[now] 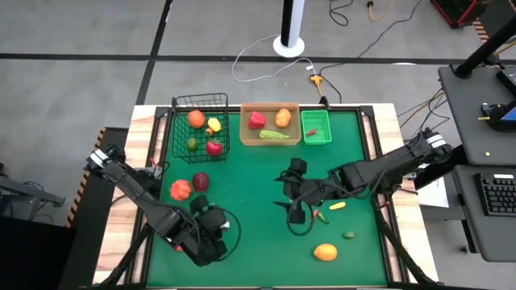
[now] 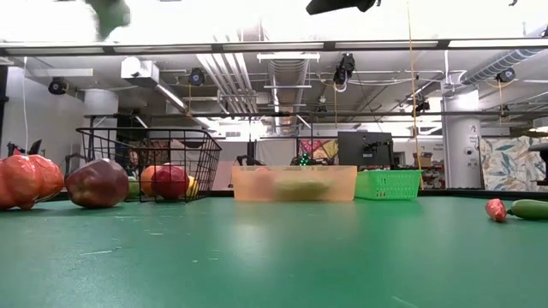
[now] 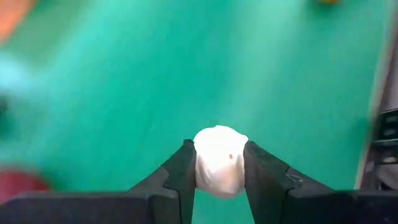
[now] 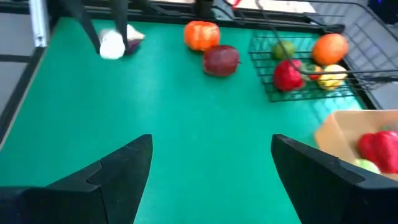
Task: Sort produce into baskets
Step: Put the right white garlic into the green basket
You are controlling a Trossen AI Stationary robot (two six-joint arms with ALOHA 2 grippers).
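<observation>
- We see L gripper (image 3: 219, 167) well above near-left mat, lifted off it, pinched on a white round piece (image 3: 219, 160); no clear long axis.
- R gripper (image 4: 211, 162) mid-table, fingers spread wide, empty, facing wire basket (image 4: 348, 62).

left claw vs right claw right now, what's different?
The left claw is shut on a small white piece; the right claw stands open with nothing between its fingers. The left claw sits near the table's front left, beside the orange tomato-like piece and dark red piece; the right claw hangs mid-table, near the small chillies. Both are dark two-finger claws over the green mat.
</observation>
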